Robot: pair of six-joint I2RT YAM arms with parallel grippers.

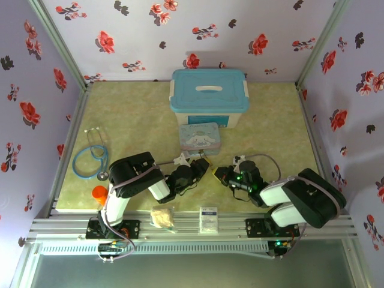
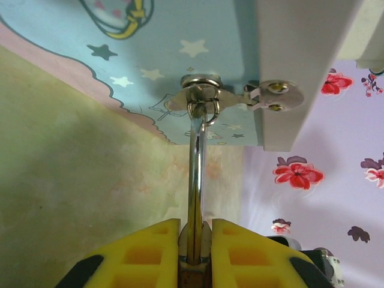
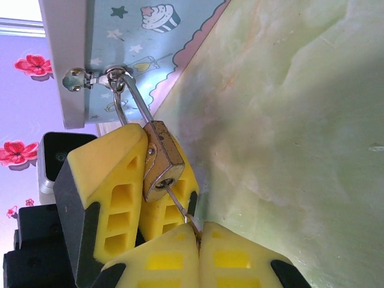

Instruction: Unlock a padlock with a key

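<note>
Floral walls [image 1: 36,72] enclose a marbled tabletop [image 1: 132,114], where the left gripper [image 2: 195,231] is clamped on the padlock [image 3: 161,162], its shackle [image 2: 196,174] threaded through the hasp [image 2: 207,96] of the blue tin [image 1: 200,135]. The right gripper [image 3: 198,240] is pinched together on the key [image 3: 180,207], whose thin blade reaches the keyhole. Both look small, hard and slick; the key would likely twist between pads, so hold its head flat. The tin crowds both grippers; a lidded box [image 1: 208,96] and stethoscope [image 1: 90,159] lie well apart.

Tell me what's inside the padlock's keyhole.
The thin key enters the padlock at its keyhole; its tip is hidden inside the body, its head covered by the shut right gripper.
</note>
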